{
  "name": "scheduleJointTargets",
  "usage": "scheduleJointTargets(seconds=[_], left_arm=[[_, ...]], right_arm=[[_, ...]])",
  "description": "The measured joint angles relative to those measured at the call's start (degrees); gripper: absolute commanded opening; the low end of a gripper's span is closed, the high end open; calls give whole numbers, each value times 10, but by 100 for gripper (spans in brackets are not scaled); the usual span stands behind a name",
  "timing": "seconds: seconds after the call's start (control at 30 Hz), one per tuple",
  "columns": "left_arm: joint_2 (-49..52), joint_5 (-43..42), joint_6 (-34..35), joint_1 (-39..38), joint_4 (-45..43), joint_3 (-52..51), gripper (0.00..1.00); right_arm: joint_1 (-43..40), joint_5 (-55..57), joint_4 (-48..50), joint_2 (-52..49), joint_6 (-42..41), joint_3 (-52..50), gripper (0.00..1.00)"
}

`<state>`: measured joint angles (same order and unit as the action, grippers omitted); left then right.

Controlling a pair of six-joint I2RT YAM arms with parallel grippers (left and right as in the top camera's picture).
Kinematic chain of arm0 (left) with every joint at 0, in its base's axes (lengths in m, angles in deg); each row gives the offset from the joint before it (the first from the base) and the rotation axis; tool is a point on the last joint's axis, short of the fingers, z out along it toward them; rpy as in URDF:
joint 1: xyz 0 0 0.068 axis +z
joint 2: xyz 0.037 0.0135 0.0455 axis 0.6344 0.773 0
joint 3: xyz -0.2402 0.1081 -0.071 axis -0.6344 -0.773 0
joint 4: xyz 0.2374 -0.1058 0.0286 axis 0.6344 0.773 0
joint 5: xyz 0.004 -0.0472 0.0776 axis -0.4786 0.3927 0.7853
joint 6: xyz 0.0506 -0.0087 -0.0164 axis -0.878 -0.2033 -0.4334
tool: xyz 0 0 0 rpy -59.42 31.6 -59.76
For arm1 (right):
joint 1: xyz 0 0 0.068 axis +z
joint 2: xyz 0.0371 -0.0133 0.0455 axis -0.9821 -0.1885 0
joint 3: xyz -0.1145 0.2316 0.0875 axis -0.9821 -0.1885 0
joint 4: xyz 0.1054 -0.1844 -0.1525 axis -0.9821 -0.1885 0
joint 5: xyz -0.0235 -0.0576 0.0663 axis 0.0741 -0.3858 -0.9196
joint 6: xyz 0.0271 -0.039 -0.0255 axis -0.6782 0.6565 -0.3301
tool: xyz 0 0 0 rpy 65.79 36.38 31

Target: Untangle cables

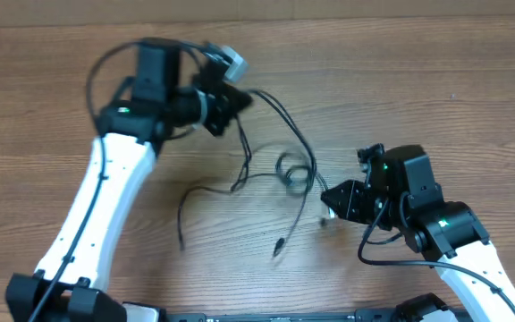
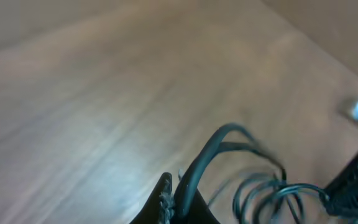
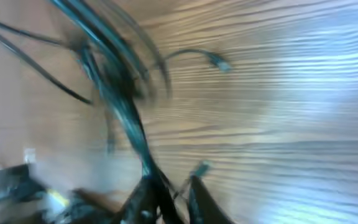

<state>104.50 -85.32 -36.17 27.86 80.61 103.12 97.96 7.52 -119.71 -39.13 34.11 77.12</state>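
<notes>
Black and thin, the cables (image 1: 280,125) sprawl across the middle of the wooden table (image 1: 436,80). They gather into 1 small coil (image 1: 294,170) at the centre, and 2 loose ends (image 1: 278,243) trail toward the near edge. From the coil a strand rises to the far left, where the left gripper (image 1: 229,105) has its fingers (image 2: 165,199) pinched together on it. The left wrist view shows the cord running up out of the closed tips. The right gripper (image 1: 328,203) sits low, just right of the coil. Its fingers (image 3: 201,193) appear to be opening beside another strand, though that view is blurred, so we judge this rather than see it plainly. A pale plug (image 1: 324,221) hangs in the air just beside that gripper, on its near side.

We judge the step in hand to be drawing the strands apart so the coil opens. To do it well, we want firm grips on both sides and a slow pull along 1 straight line, left hand toward the far left and right hand toward the near right. We watch whether the coil loosens or cinches. If it tightens, we should ease the tension and regrip closer to the tangle. The loose ends should also stay free of both arms, since a snag there would drag the whole bundle.
</notes>
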Motion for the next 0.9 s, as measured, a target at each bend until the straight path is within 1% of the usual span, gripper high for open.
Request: scheduleJointTargets(seconds=[0.07,0.13,0.37,0.47,0.67,0.9], left_arm=[[-11,6,15,21,1,0,4],[-21,11,25,31,17,2,4],[-29,17,32,26,144,5,4],[-29,17,19,25,175,5,4],[-29,-1,-25,14,182,5,5],[-33,-57,-53,24,139,20,4]], right_arm=[[0,20,-2,-3,2,-3,41],[0,38,7,-3,5,-3,44],[0,66,32,-3,2,-3,44],[0,69,37,-3,2,-3,44],[0,73,36,-3,2,-3,44],[0,74,36,-3,2,-3,44]])
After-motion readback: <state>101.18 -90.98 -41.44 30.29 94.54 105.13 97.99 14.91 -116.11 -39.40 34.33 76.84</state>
